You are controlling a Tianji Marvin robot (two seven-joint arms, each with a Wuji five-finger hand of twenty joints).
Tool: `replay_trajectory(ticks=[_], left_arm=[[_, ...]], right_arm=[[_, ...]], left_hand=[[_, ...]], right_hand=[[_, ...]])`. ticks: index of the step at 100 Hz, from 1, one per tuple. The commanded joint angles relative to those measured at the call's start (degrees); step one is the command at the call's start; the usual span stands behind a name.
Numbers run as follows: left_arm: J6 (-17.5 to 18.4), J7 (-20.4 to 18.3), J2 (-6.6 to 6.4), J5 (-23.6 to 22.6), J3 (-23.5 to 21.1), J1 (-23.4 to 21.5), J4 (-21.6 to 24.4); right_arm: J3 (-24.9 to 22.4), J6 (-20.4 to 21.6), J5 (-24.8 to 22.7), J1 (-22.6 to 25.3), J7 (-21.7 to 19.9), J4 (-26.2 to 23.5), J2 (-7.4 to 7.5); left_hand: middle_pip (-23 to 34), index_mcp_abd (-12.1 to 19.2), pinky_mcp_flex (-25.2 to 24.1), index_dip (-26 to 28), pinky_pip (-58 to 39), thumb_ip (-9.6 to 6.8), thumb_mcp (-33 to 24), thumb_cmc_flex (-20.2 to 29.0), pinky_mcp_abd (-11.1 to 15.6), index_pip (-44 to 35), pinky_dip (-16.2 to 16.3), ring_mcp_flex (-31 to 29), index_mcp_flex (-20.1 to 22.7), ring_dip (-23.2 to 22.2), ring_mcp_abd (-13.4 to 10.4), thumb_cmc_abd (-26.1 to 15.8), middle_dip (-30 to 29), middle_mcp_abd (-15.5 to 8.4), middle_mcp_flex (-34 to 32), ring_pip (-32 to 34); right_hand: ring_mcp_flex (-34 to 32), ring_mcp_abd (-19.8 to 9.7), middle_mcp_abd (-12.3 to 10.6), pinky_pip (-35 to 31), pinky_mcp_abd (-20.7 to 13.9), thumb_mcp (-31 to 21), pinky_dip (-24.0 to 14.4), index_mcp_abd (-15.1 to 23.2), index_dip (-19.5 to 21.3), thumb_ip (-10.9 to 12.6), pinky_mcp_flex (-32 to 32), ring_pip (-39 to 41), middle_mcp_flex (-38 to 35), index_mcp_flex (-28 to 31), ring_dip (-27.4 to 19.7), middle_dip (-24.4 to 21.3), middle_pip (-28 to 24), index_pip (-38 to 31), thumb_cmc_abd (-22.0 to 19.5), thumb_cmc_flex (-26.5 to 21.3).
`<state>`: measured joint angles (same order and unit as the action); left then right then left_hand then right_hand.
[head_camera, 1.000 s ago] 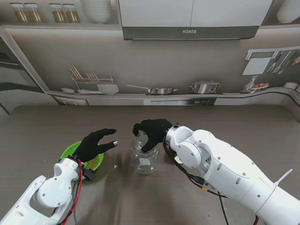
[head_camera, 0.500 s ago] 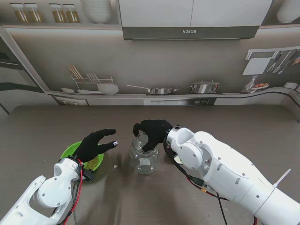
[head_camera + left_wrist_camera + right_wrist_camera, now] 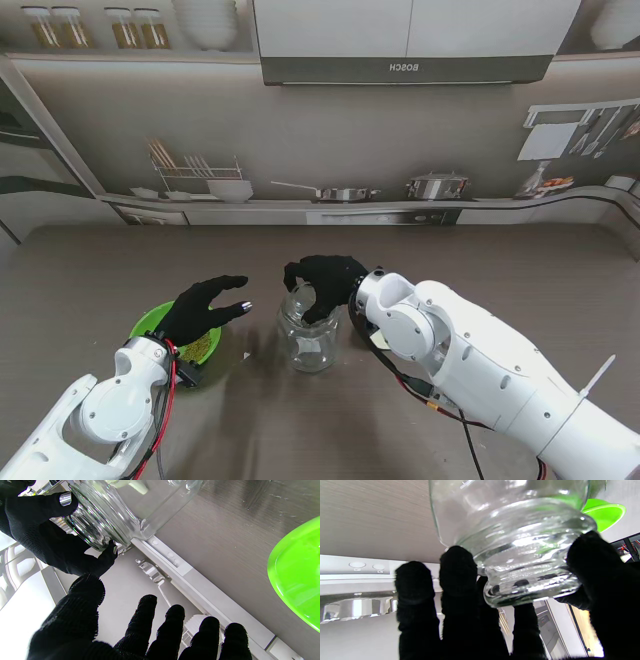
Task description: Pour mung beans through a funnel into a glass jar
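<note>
- Gripping the neck of the glass jar (image 3: 308, 338), the right hand (image 3: 322, 281) has its black-gloved fingers (image 3: 458, 570) curled around the threaded rim, with the thumb pressed on the opposite side of the mouth.
- Seen from the right wrist, the jar mouth sits directly between those fingers and the thumb, the clear body running away from the fingertips toward the table (image 3: 90, 270).
- The jar stands upright on the table under the right hand, and nothing can be made out inside it from the stand view.
- Just past the jar on the thumb side, the right wrist view shows part of the green bowl (image 3: 605, 512).
- The left hand (image 3: 203, 306) holds nothing; its fingers (image 3: 146, 620) are spread apart and extended, hovering over the table without touching anything.
- Ahead of the left fingertips, the jar (image 3: 120, 512) appears close, with the right hand (image 3: 50, 540) wrapped on its rim.
- To the little-finger side of the left hand lies the green bowl (image 3: 152, 322), its rim showing bright in the left wrist view (image 3: 297, 575).
- Mung beans (image 3: 203, 347) fill the bowl beside the left wrist, partly hidden by the hand.
- Bowl and jar sit near each other but apart, with bare table between.
- A funnel cannot be made out with certainty in any view.
</note>
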<state>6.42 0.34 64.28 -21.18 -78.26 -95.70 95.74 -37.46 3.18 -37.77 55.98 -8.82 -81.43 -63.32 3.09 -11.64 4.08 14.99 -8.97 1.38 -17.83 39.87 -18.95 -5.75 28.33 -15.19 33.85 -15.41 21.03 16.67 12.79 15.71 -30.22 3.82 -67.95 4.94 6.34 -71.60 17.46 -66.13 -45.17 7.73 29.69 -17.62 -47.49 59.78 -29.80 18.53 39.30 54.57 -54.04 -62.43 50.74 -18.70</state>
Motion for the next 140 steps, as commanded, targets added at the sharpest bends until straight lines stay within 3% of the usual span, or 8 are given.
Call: replay_trajectory(ticks=[1,20,39,62,85,140], left_arm=[[-0.2,-1.1,0.04,0.2,-0.1,-0.1,0.4],[-0.3,-1.1,0.04,0.2,-0.1,-0.1,0.5],[-0.4,-1.1,0.06,0.2,-0.2,-0.2,0.5],[-0.4,-1.2,0.04,0.3,-0.2,-0.3,0.5],[-0.5,-1.0,0.07,0.2,-0.4,-0.5,0.7],[-0.5,-1.0,0.08,0.2,-0.6,-0.7,0.9]], right_arm=[[2.1,0.5,-0.1,2.4,-2.8,3.4,0.36],[3.0,1.6,0.3,1.9,-2.6,4.4,0.28],[3.1,2.6,0.7,1.8,-2.9,4.8,0.38],[2.9,2.1,3.2,1.7,-3.9,4.7,0.16],[2.4,1.8,4.2,2.0,-2.8,4.3,-0.34],[-0.4,-0.8,7.2,3.1,-2.2,1.1,-1.0]], left_hand=[[0.0,-0.2,0.1,0.0,-0.3,-0.02,0.4,-0.1,0.0,-0.3,0.9,-0.8,1.0,-0.2,0.0,-2.1,0.3,0.1,-0.4,0.5],[-0.1,-0.3,0.1,0.0,-0.3,-0.02,0.5,-0.1,0.0,-0.1,1.0,-0.8,0.8,-0.2,0.0,-2.2,0.3,0.1,-0.3,0.6],[-0.1,-0.4,0.1,0.0,-0.3,-0.02,0.5,-0.1,0.1,-0.2,1.0,-0.9,0.9,-0.2,0.1,-2.2,0.3,0.1,-0.3,0.6],[-0.1,-0.3,0.1,0.0,-0.3,-0.01,0.5,0.0,0.0,-0.2,1.0,-1.0,0.8,-0.3,0.0,-2.3,0.3,0.3,-0.2,0.6],[-0.1,-0.3,0.1,0.0,-0.3,-0.03,0.5,0.0,0.0,-0.2,1.1,-1.1,0.9,-0.3,0.1,-2.3,0.3,0.2,-0.2,0.6],[-0.1,-0.4,0.2,0.0,-0.3,-0.02,0.5,0.0,-0.1,-0.2,1.1,-1.1,0.9,-0.3,0.3,-2.3,0.3,0.4,-0.3,0.6]], right_hand=[[-2.6,-4.0,-10.4,-2.1,0.9,-10.8,0.6,-1.7,0.0,2.2,-1.0,-3.0,-20.1,8.6,0.4,-1.7,-7.7,-15.9,-5.6,-13.1],[-4.4,-4.8,-9.8,-2.4,0.4,-10.1,0.8,-3.4,-0.7,1.5,-2.3,-2.1,-21.6,9.8,1.0,-0.3,-8.7,-17.9,-7.0,-14.4],[-7.4,-7.2,-8.3,-4.0,-1.2,-9.7,1.3,-8.6,-1.5,1.1,-5.1,2.6,-21.6,6.9,3.7,3.5,-10.3,-22.3,-8.3,-16.5],[-7.8,-13.2,-7.4,-8.4,-9.4,-8.7,3.2,-14.0,-1.2,0.2,-13.0,12.0,-20.7,4.3,9.4,4.6,-12.1,-24.6,-9.8,-17.8],[-7.9,-14.9,-7.5,-8.9,-11.0,-8.9,3.5,-14.2,-0.8,0.1,-14.0,12.7,-20.8,4.2,10.2,4.5,-12.3,-24.7,-9.7,-17.8],[-7.9,-14.6,-7.3,-9.5,-10.6,-9.3,3.5,-14.1,-0.8,0.2,-14.0,13.5,-20.9,4.6,11.0,4.4,-12.5,-24.6,-9.4,-18.0]])
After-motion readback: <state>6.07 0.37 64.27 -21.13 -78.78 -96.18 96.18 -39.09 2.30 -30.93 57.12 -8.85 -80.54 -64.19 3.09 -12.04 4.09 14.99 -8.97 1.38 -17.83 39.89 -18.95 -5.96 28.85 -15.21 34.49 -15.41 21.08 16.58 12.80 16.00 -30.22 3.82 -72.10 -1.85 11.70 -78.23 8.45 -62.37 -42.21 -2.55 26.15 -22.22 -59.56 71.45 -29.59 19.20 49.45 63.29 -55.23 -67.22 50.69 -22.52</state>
